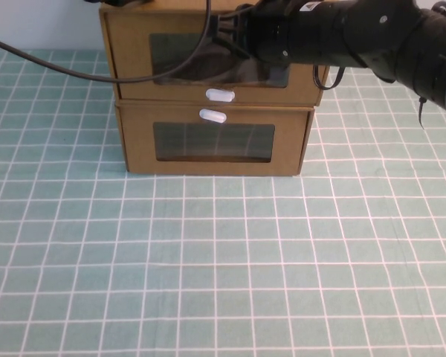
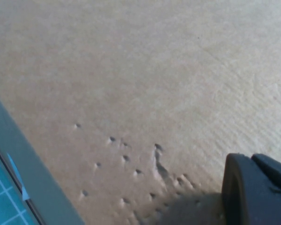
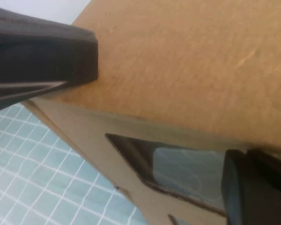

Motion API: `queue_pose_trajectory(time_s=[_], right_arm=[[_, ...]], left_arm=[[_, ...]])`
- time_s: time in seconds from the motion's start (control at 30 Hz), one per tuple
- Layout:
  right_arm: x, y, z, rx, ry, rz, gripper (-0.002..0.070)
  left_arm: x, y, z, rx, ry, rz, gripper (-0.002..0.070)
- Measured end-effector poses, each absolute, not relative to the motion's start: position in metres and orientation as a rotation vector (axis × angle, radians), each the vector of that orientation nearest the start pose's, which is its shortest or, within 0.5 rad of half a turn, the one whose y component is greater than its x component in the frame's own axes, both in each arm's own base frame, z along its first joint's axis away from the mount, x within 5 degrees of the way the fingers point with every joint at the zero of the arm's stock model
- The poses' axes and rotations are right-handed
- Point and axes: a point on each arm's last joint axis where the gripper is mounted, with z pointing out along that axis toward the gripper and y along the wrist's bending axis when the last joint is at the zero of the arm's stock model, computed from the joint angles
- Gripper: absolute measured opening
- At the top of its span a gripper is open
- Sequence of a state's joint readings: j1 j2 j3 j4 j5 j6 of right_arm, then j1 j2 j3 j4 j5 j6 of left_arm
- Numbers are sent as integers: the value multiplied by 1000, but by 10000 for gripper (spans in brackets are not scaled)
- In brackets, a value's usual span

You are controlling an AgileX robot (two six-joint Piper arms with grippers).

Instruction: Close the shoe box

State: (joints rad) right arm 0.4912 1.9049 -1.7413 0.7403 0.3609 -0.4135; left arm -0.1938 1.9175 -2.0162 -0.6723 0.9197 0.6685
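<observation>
A: Non-task items? 
B: Lower brown cardboard box (image 1: 215,141), white tab (image 1: 212,114) above its window, sitting on green grid-patterned tablecloth (image 1: 223,260). 
A: Else? 
B: Black cable (image 1: 44,63) crossing upper left.

No text, label, brand, number or sign can be read anywhere — not on the shoe box (image 1: 212,56), not on the like brown box (image 1: 214,140) beneath it, not on either white pull tab, and not on the checked cloth of the bench (image 1: 223,268). The wrist views show only bare cardboard — nothing printed on it.
</observation>
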Motion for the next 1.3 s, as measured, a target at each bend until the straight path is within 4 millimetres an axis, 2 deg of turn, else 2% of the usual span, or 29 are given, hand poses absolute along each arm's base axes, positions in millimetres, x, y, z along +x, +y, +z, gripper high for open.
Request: queue_pose_trajectory(time_s=[0.2,0.37,0.53,0.6,0.67,0.77,0.9,1.03,1.13,1.3], right_arm=[[389,234,356,-426,2010,799,-11],[360,225,387,-519,2024,811,-11],[315,196,432,-579,2058,700,-11],[294,182,444,-589,2077,645,-11],[270,167,448,-595,2101,598,-11],[225,140,452,-582,2105,553,-11],[166,107,439,-568,2092,532,-11],[113,79,413,-542,2071,540,-11],[79,61,395,-521,2026,550,-11],[46,42,364,-481,1940,564,-11]], left_arm=[[415,-127,403,750,2026,-537,-5],[396,-121,428,770,1994,-468,-5],[357,-110,469,743,1929,-407,-5],[339,-105,480,725,1899,-392,-5],[316,-99,490,696,1854,-373,-5],[279,-89,491,634,1793,-338,-5],[222,-71,478,545,1688,-263,-5],[169,-54,442,466,1637,-221,-5],[141,-45,403,415,1626,-192,-5],[104,-30,331,338,1615,-144,-5]])
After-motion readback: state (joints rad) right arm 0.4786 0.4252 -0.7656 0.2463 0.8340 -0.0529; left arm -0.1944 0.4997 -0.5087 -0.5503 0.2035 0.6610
